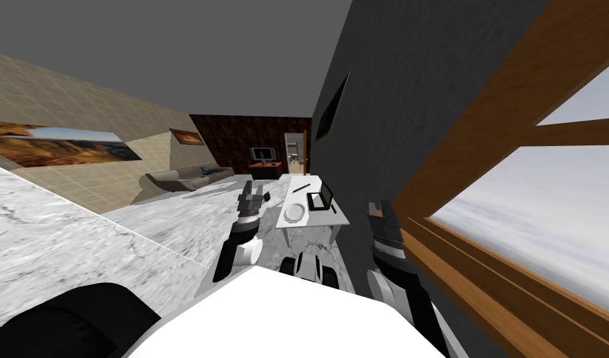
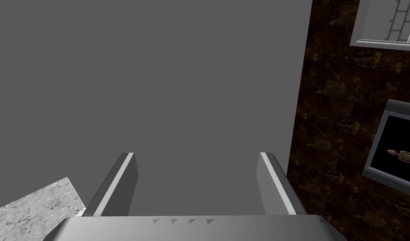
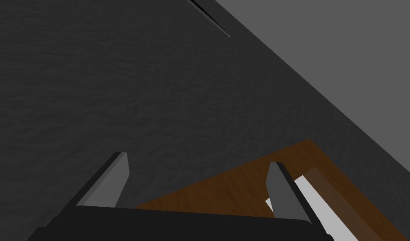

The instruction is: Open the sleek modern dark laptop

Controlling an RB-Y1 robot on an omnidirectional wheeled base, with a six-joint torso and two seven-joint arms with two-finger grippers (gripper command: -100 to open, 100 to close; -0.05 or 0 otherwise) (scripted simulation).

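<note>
Out in front of us, over the marble floor (image 1: 173,230), our left hand (image 1: 254,189) hangs released, its 2 fingers spread with nothing between them. The right hand (image 1: 379,208) is likewise released and empty, close beside the dark wall (image 1: 384,93) on the right.

Farther off, well apart from both hands, a white bench (image 1: 322,219) stands against that wall. On its right half sits the dark laptop (image 1: 320,197), with a white plate (image 1: 294,212) just to its near left and a slim dark pen-like thing (image 1: 301,186) beyond the plate. The lid looks tilted up somewhat, but it is too small for us to be sure.

We judge the step in hand to be the approach, since nothing is within reach. To do it well we should roll straight to the near end of the bench, keeping the right arm off the wall and the wooden window frame (image 1: 477,137). Then we would bring 1 hand to the lid's free edge, clear of the plate. The lift should follow an arc about the hinge rather than push the base along the bench.
</note>
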